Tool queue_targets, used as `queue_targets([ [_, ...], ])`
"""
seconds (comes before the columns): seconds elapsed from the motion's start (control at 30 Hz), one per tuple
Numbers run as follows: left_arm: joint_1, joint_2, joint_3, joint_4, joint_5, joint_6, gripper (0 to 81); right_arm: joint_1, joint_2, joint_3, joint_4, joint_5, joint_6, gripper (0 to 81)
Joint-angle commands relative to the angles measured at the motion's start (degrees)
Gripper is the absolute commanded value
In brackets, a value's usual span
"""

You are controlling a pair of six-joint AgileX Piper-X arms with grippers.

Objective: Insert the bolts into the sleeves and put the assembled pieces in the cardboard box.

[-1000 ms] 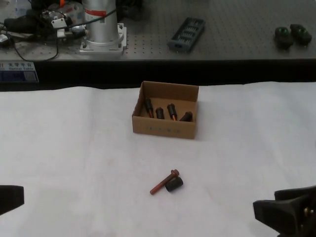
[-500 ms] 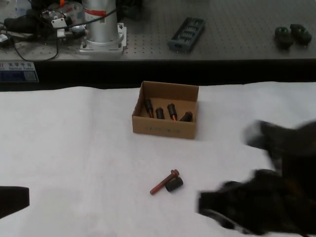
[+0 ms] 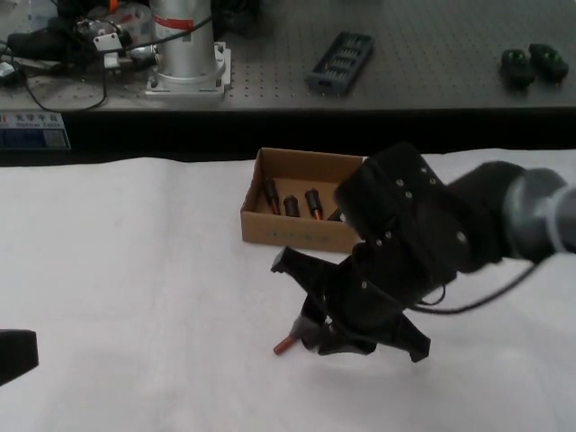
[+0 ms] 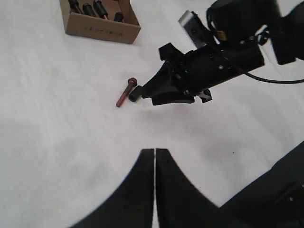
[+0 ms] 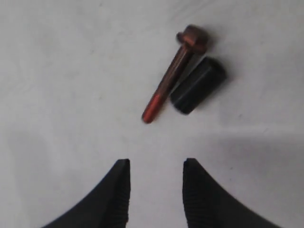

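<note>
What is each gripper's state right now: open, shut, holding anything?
Left gripper: shut, holding nothing.
Right gripper: open, holding nothing, above the loose bolt and sleeve.

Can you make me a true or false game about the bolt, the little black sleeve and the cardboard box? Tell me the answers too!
1. The bolt lies beside the sleeve, not inside it. True.
2. The right gripper has its fingers clamped on the bolt. False: they are open and hold nothing.
3. The cardboard box has nothing in it. False: several assembled pieces lie inside.
4. The left gripper has its fingers shut. True.
</note>
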Motion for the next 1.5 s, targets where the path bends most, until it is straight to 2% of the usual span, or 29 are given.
queue_targets([
  [0.0,0.16,-1.1,-0.61,-0.66,0.62,0.24,0.6,-0.59,0.2,-1.47,1.3,0.2,0.71,28.9],
  [0.13,0.16,-1.08,-0.61,-0.91,0.62,0.24,0.6,-2.35,1.6,-3.21,2.21,1.03,4.5,28.9],
  [0.33,0.16,-1.08,-0.61,-2.43,0.5,0.24,0.6,-2.96,3.28,-4.03,1.98,-0.38,4.73,28.9],
  [0.83,0.16,-1.08,-0.61,-2.39,0.15,0.24,0.6,-1.99,3.56,-4.15,1.67,3.11,6.44,28.5],
  [1.47,0.16,-1.08,-0.61,-2.39,0.15,0.24,0.6,-0.31,7.7,-4.29,-0.4,1.68,8.5,28.5],
])
